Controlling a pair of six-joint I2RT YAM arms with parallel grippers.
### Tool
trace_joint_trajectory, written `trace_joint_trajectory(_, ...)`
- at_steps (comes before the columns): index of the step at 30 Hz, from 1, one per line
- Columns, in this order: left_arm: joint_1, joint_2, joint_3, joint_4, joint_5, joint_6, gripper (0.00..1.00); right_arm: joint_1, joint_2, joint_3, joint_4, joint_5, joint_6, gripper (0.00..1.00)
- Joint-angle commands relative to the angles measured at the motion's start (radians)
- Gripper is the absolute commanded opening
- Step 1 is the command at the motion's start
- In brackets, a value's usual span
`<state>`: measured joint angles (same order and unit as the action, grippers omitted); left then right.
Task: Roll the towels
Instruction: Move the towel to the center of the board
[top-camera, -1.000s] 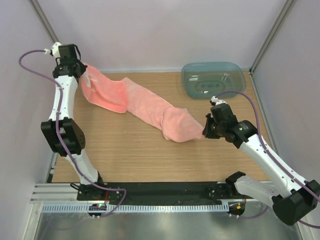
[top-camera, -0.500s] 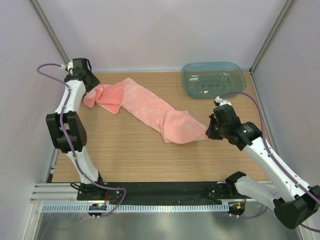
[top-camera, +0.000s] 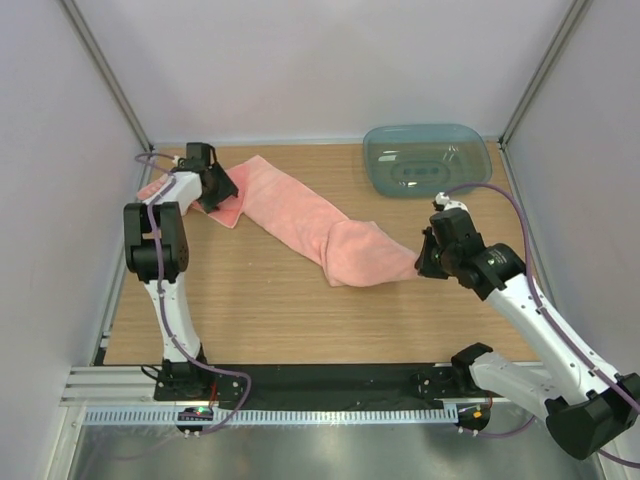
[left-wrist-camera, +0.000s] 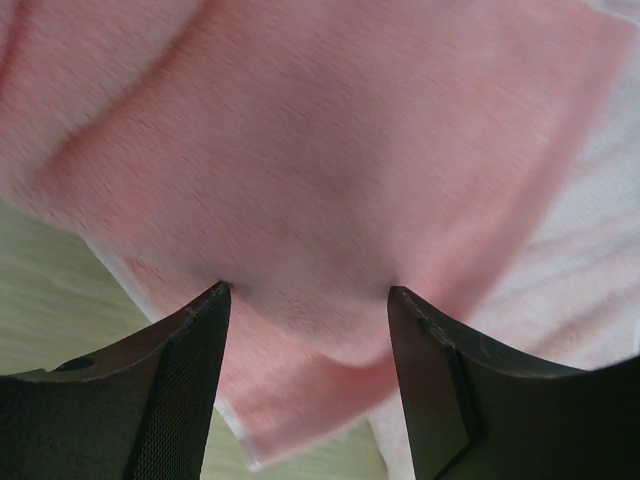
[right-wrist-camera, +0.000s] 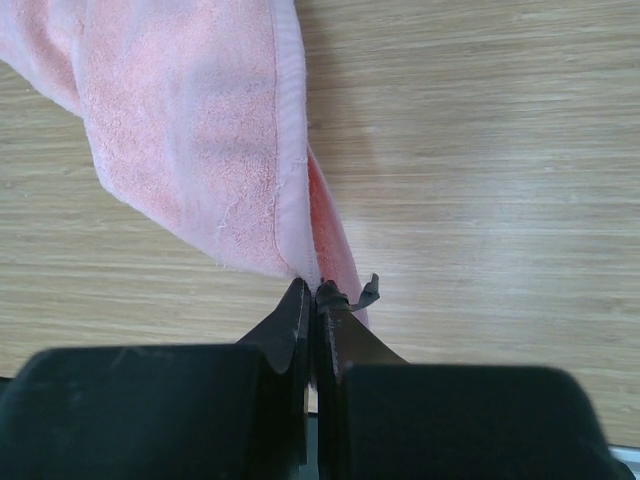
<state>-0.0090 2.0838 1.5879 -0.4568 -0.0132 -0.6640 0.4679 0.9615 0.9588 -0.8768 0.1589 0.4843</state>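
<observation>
Salmon-pink towels (top-camera: 300, 215) lie in a long diagonal band across the wooden table, with a darker folded part (top-camera: 226, 210) at the far-left end. I cannot tell where one towel ends and the other begins. My left gripper (top-camera: 214, 186) hovers low over that folded end, open. In the left wrist view its fingers (left-wrist-camera: 185, 385) stand wide apart with the pink cloth (left-wrist-camera: 320, 150) just beyond the tips. My right gripper (top-camera: 424, 262) is shut on the band's bunched right corner. In the right wrist view its jaws (right-wrist-camera: 318, 291) pinch the towel's hem (right-wrist-camera: 180, 130).
A translucent blue-green tub (top-camera: 428, 160) sits at the far right of the table (top-camera: 260, 310). Pale walls and metal posts close in the left, back and right sides. The arm bases stand on a black rail at the near edge.
My left gripper opened and let go of the lifted towel end, which dropped onto the table. The left arm folded down and to the right over it. The right gripper stayed shut and shifted slightly right.
</observation>
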Motion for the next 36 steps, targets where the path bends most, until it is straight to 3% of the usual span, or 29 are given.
trace_joint_trajectory(1,0.064,0.061,0.079,0.056,0.059,-0.019,0.65,-0.028,-0.026,-0.002,-0.005,0.008,0.0,0.01)
trace_joint_trajectory(13,0.199,0.295,0.498,-0.164,-0.077,0.04,0.65,-0.129,-0.012,0.04,-0.044,-0.016,-0.046,0.01)
trace_joint_trajectory(16,0.199,0.28,0.538,-0.191,-0.125,0.047,0.67,-0.141,0.0,0.057,-0.057,-0.009,-0.059,0.01)
trace_joint_trajectory(20,0.201,0.199,0.549,-0.224,-0.33,0.0,0.71,-0.166,0.003,0.084,-0.079,-0.001,-0.065,0.01)
trace_joint_trajectory(23,0.187,0.2,0.65,-0.322,-0.361,-0.023,0.7,-0.182,-0.001,0.1,-0.09,0.016,-0.073,0.01)
trace_joint_trajectory(26,0.138,0.173,0.649,-0.335,-0.381,0.015,0.68,-0.202,0.005,0.127,-0.113,0.066,-0.081,0.01)
trace_joint_trajectory(31,0.037,0.087,0.503,-0.123,-0.059,0.105,0.66,-0.242,-0.004,0.141,-0.105,0.09,-0.09,0.01)
trace_joint_trajectory(36,-0.049,0.143,0.494,-0.12,0.168,0.144,0.65,-0.265,0.003,0.175,-0.119,0.077,-0.101,0.01)
